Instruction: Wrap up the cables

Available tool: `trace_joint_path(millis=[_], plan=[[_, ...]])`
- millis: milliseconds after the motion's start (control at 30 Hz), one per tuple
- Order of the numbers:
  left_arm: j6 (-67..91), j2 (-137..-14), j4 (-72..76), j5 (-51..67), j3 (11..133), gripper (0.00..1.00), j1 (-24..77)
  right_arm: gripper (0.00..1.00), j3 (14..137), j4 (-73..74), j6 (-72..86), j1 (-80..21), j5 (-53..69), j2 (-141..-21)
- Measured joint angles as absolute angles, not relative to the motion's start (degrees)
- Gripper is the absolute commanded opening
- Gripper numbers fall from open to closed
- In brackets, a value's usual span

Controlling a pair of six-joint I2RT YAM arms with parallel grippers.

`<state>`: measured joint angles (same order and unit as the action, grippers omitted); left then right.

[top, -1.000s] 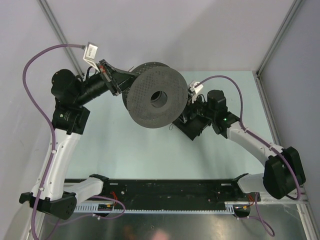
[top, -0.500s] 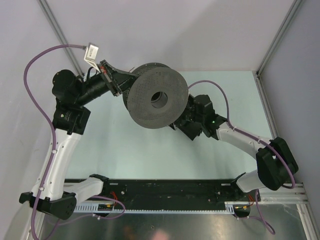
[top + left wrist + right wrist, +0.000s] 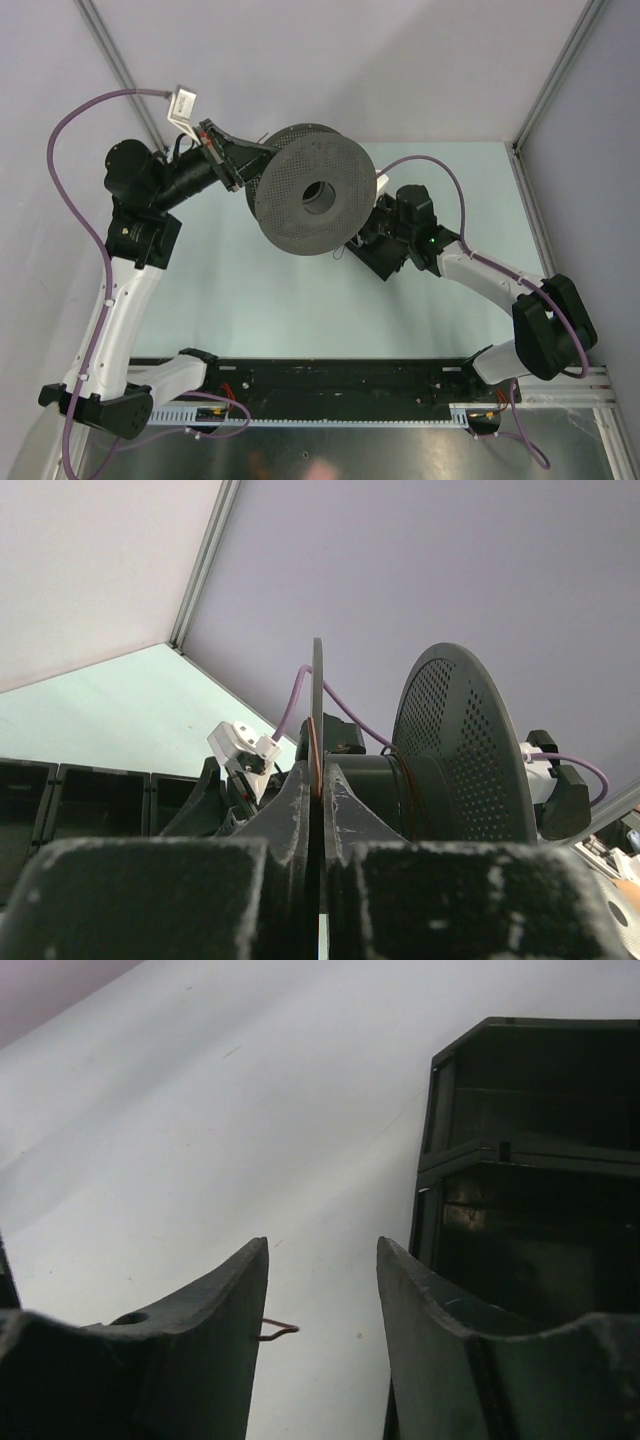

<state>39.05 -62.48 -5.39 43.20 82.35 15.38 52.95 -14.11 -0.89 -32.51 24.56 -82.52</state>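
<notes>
Left gripper [image 3: 320, 776] is clamped shut on the flange [image 3: 316, 700] of the spool [image 3: 315, 203], which is held on edge. Right gripper [image 3: 322, 1250] is at the spool's 4 o'clock, jaws apart and empty. The coppery end of the cable [image 3: 280, 1330] pokes from one finger [image 3: 200, 1340] at 7 o'clock of the gap; turns lie on the hub [image 3: 400, 790].

Risk: a grip on so short a tip may slip, letting the turns loosen.

Table [image 3: 250, 290] is pale green and smooth. Walls [image 3: 350, 60] are lilac. A black bin [image 3: 530, 1160] is at 3 o'clock.

From here I see a grey perforated spool [image 3: 312, 205] and, just right of it, a black bin [image 3: 385, 262] on the pale green table [image 3: 250, 290].
</notes>
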Motion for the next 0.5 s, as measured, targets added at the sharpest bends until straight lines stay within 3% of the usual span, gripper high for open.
trace_joint_path(millis=[167, 333, 433, 500], plan=[[39.0, -62.5, -5.2, 42.9, 82.3, 0.00, 15.4, 0.51, 52.9, -14.0, -0.6, -32.9, 25.4, -82.5], [39.0, -62.5, -5.2, 42.3, 82.3, 0.00, 15.4, 0.49, 52.9, -13.8, -0.9, -33.8, 26.3, -82.5], [39.0, -62.5, -5.2, 42.2, 82.3, 0.00, 15.4, 0.36, 52.9, -13.8, -1.2, -34.1, 26.3, -82.5], [39.0, -62.5, -5.2, 42.2, 82.3, 0.00, 15.4, 0.22, 52.9, -13.8, -1.6, -34.1, 26.1, -82.5]])
